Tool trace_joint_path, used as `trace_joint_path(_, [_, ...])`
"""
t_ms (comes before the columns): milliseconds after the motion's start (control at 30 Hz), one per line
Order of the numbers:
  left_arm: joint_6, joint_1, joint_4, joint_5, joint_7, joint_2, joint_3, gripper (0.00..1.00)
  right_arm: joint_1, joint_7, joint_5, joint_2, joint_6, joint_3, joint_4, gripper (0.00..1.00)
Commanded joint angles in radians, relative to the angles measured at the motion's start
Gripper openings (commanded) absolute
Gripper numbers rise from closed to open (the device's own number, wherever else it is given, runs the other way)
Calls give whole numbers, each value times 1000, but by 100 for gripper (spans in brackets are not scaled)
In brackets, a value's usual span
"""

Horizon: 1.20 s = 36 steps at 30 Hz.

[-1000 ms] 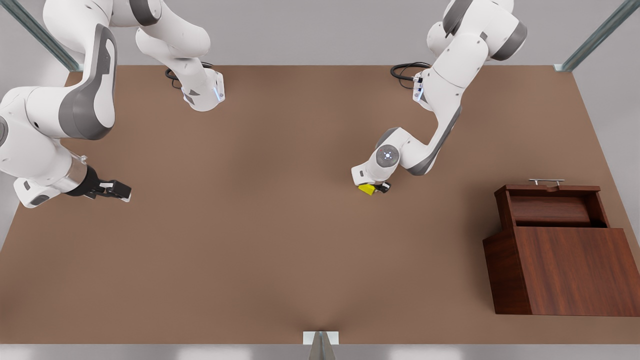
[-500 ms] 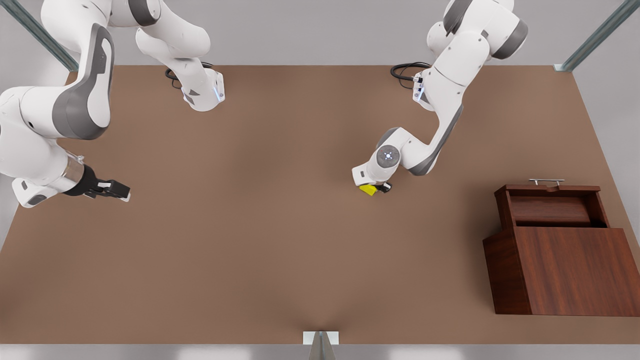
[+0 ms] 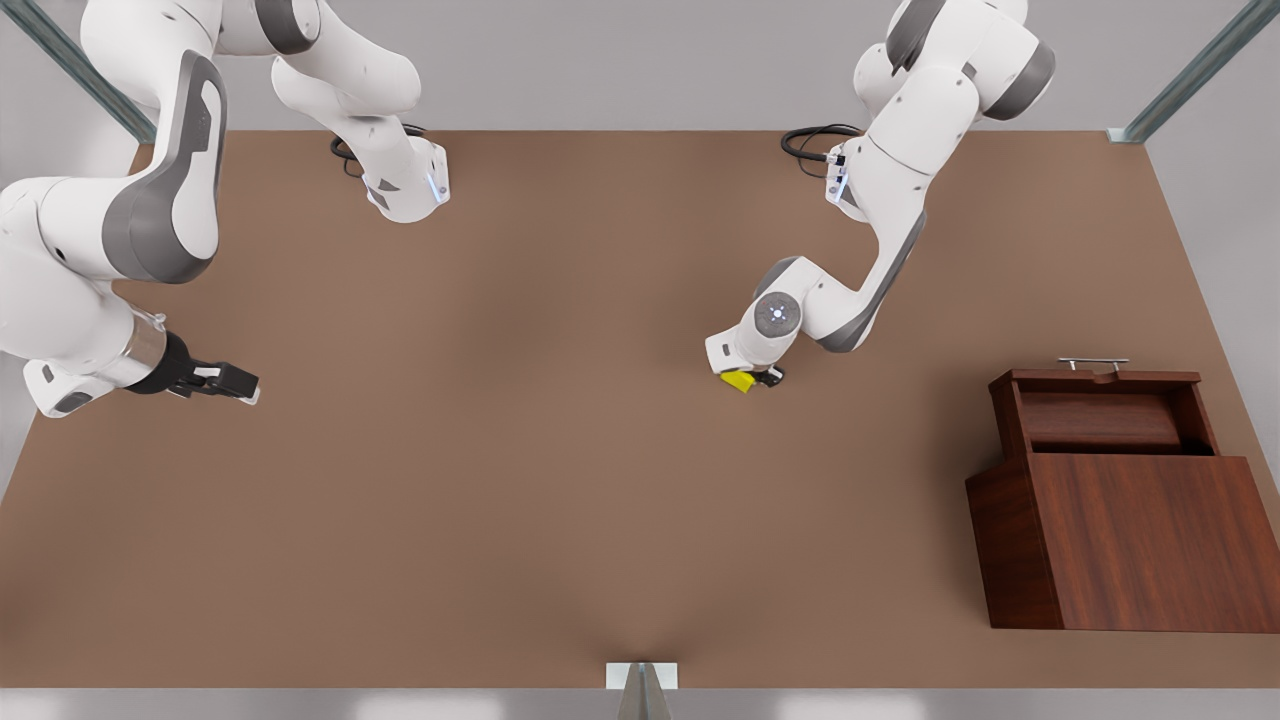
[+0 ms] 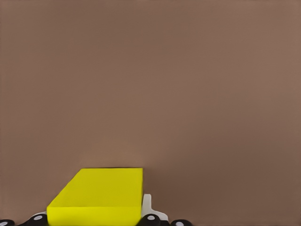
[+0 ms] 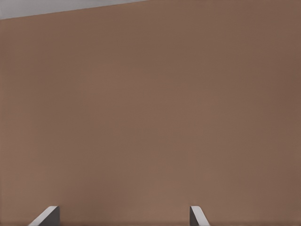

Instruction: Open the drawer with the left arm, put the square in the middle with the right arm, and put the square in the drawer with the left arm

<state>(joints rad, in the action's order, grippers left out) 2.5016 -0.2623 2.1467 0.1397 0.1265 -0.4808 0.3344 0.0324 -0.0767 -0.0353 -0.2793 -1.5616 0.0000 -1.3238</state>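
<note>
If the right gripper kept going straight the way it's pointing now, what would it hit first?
Probably nothing soon. The right gripper, open at the front view's left, points across bare tabletop toward the square held in the left gripper; that is the first thing roughly in line, though height is unclear.

The square (image 3: pixel 738 380) is half hidden under the left gripper (image 3: pixel 757 378), whose fingers cannot be judged. In the left wrist view, the picture's edge cuts the square (image 4: pixel 99 197). The drawer (image 3: pixel 1100 420) interior at 3 o'clock is in shadow.
</note>
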Motion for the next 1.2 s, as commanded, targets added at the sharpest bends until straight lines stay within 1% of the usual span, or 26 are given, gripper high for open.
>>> trace_joint_path(0, [-1, 0, 1, -8, -1, 1, 0, 68, 0, 0, 0, 0, 0, 0, 0, 100])
trace_joint_path(200, [-33, 6, -1, -14, 5, 70, -15, 68, 11, 2, -9, 0, 0, 0, -2, 100])
trace_joint_path(267, [-156, 18, -1, -18, 1, 159, -44, 68, 11, 2, -9, -1, 0, 0, -2, 100])
trace_joint_path(300, [-185, 31, -1, -19, 7, 188, -46, 68, 11, 2, -9, -1, 0, 0, 0, 100])
trace_joint_path(367, [-300, 48, -51, -19, 16, 235, -86, 68, 11, 2, -15, -1, 0, 0, -2, 100])
trace_joint_path(500, [-403, 184, -96, -12, 18, 334, -163, 68, 11, 2, -15, -1, 0, 0, 0, 100])
trace_joint_path(567, [-467, 210, -129, -15, 16, 390, -258, 68, 14, 0, -9, 20, 40, -1, -29, 100])
trace_joint_path(600, [-504, 236, -162, -14, 12, 396, -278, 68, 12, 0, -6, 37, 44, -1, -48, 100])
trace_joint_path(633, [-520, 245, -165, -11, 4, 398, -304, 68, 6, -9, 11, 37, 48, 0, -41, 100])
trace_joint_path(733, [-532, 345, -166, -9, -1, 406, -307, 69, 11, -8, 6, 31, 40, 0, -38, 100])
trace_joint_path(833, [-518, 472, -222, -8, -94, 350, -307, 71, 12, -5, 3, 28, 40, 0, -38, 100])
trace_joint_path(900, [-514, 523, -245, -6, -177, 320, -307, 71, 12, -5, 2, 26, 38, 0, -37, 100])
trace_joint_path(933, [-514, 523, -249, -5, -191, 308, -307, 71, 12, -5, 3, 26, 38, 0, -38, 100])
trace_joint_path(1000, [-512, 561, -312, -5, -218, 251, -307, 71, 12, -5, 2, 26, 38, 0, -37, 100])
trace_joint_path(1067, [-512, 569, -355, -2, -218, 214, -307, 71, 12, -5, 2, 26, 38, -1, -37, 100])
trace_joint_path(1133, [-510, 581, -357, 0, -218, 197, -307, 72, 12, -3, 2, 26, 38, -1, -37, 100])
trace_joint_path(1167, [-510, 581, -357, 26, -217, 194, -307, 89, 12, -5, 2, 25, 38, -1, -37, 100])
